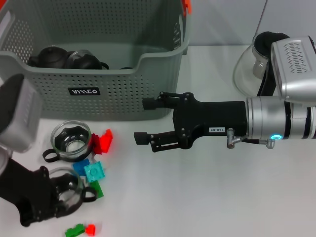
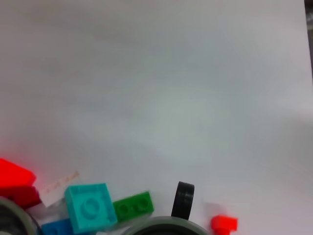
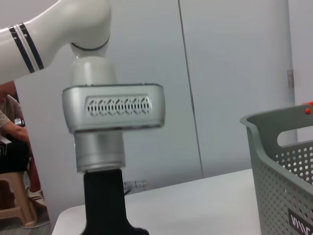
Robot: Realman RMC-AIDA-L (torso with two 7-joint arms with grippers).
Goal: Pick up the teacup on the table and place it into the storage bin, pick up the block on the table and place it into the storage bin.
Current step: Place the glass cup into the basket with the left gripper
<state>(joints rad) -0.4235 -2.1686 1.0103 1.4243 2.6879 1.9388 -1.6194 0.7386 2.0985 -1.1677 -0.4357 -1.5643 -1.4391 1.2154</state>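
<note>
- My left gripper (image 1: 61, 195) is down at the near left of the table, well in front of the storage bin (image 1: 98, 74). Its black fingers sit around a glass teacup (image 1: 66, 187), and it looks closed on the cup's rim.
- That cup's black handle (image 2: 185, 199) and a sliver of its rim show in the left wrist view, with a teal block (image 2: 89, 206) and a green block (image 2: 133, 206) just beside it on the white table (image 2: 161, 98).
- A second glass teacup (image 1: 72, 139) stands between the held cup and the bin's front wall, its black handle pointing away from the bin's label (image 1: 84, 91).
- I see a red block (image 1: 102, 140) touching that second cup, and a blue block (image 1: 80, 168) just beside the teal one.
- A small green-and-red block pair (image 1: 80, 230) lies at the near edge, farther from the bin than the held cup.
- My right gripper (image 1: 147, 121) hangs level just in front of the bin's right corner, its two black fingers spread wide and holding nothing.
- Inside the bin I can make out dark teaware (image 1: 64, 58) at the left, near the front wall.
- A glass pot with a black lid (image 1: 254, 61) stands to the right of the bin, behind my right arm.
</note>
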